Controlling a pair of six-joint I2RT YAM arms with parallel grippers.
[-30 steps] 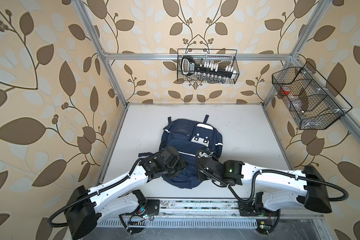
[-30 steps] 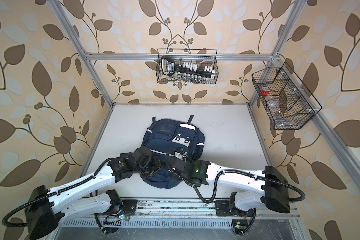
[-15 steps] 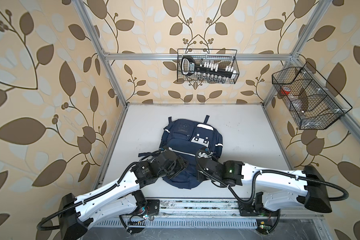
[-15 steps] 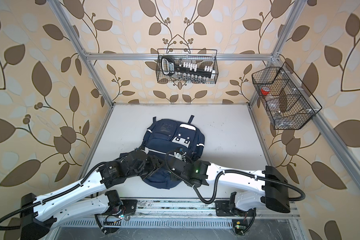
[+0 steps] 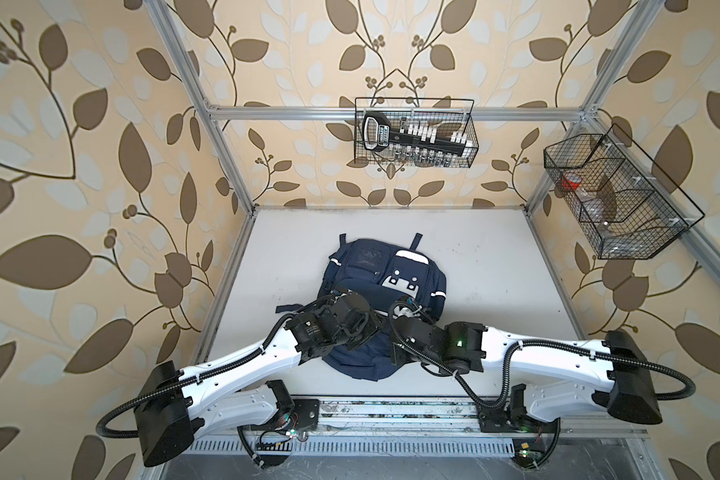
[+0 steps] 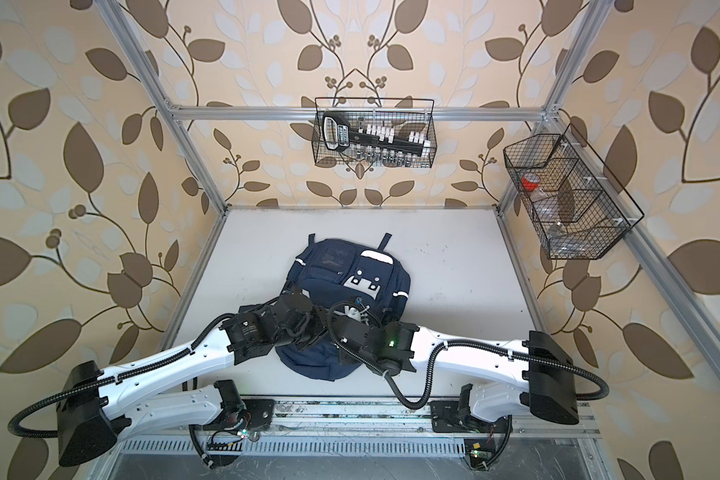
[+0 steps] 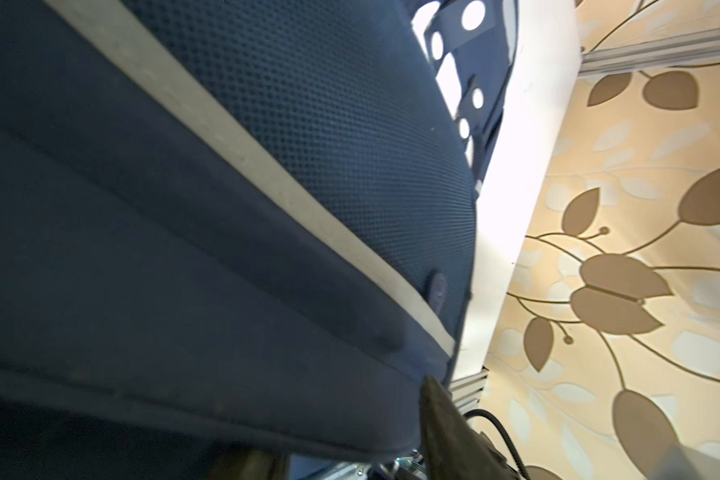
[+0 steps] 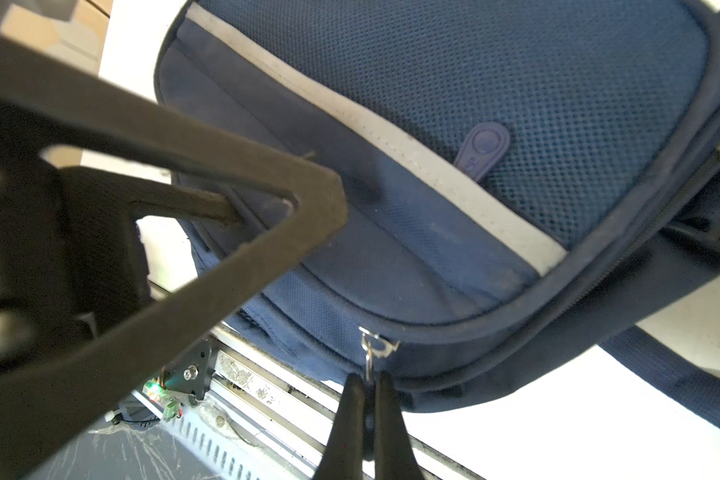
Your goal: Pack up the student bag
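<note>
Student bag (image 5: 375, 266), navy, was found lying flat at the middle of the tabletop (image 5: 495, 270), its metal zip pull (image 8: 373, 345) pinched in the right hand (image 8: 368, 386), the left hand (image 8: 316, 203) set close over its front, grip not to be told; no compartment was seen opened, packing judged barely begun.

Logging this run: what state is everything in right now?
student bag, lying flat, front up, zips look closed
right gripper, shut on zipper pull
left gripper, over the bag, jaws unclear
back basket, hung up, holding a tool set
side basket, hung up, partly filled
</note>
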